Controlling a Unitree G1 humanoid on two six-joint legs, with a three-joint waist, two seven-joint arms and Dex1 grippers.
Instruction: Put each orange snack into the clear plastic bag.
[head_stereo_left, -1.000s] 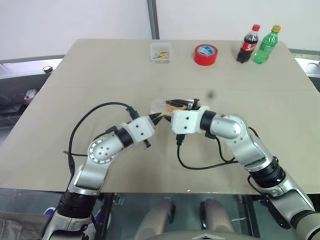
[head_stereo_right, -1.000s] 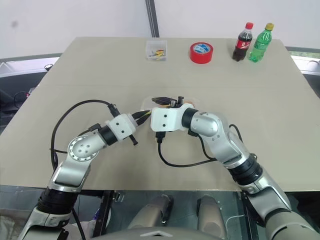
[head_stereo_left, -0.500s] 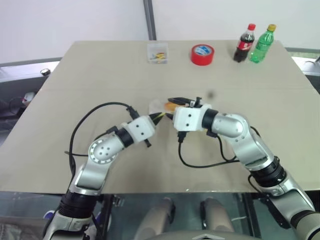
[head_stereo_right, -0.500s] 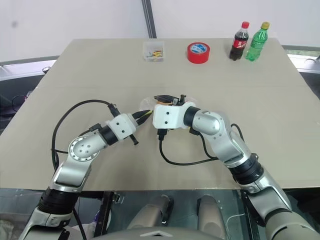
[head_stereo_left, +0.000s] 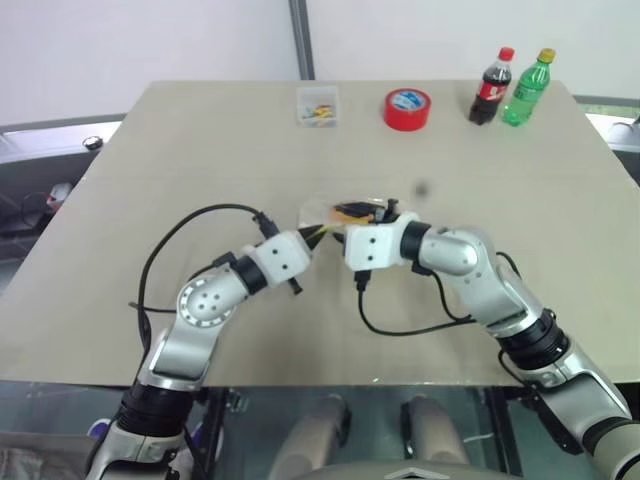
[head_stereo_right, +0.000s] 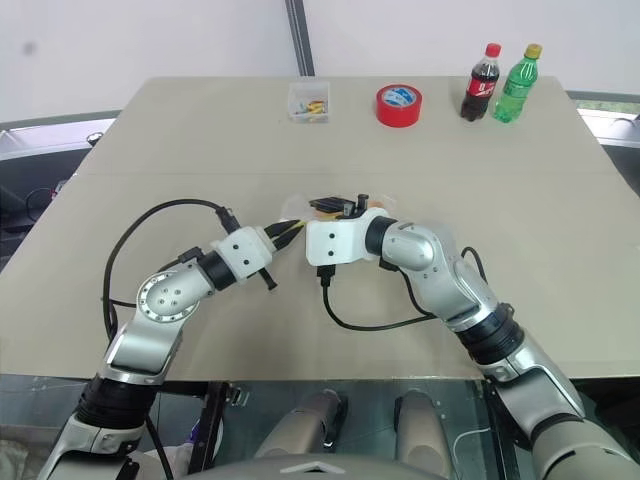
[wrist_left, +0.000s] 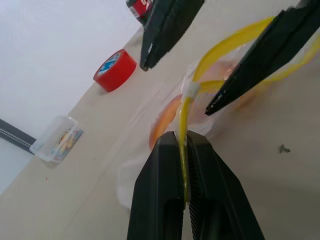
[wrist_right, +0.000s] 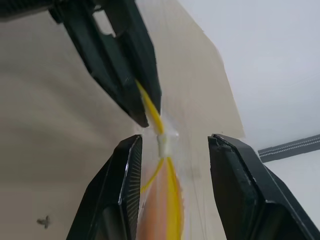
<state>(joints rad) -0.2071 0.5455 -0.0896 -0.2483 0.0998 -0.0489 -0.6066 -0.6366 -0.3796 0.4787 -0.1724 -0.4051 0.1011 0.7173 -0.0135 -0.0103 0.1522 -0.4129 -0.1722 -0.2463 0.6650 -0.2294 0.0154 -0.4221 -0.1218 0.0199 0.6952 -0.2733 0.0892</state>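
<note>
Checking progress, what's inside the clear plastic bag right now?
Orange snack shows through the crinkly clear plastic bag with a yellow strip; whether both pieces are inside is hidden.

**Barely anything moved, just your right gripper dipping a bit**

So compared with a second ago, your right gripper (head_stereo_left: 358, 210) has tipped down slightly and rolled a touch at the wrist, so its black fingers (wrist_right: 128, 200) now sit lower over the mouth of the clear plastic bag (head_stereo_left: 330, 212). The orange snack (head_stereo_left: 345, 211) you could see fairly plainly between them before still shows just below the fingers. The whole head view shifted a little too, but that's your camera, not the table stuff.
</note>
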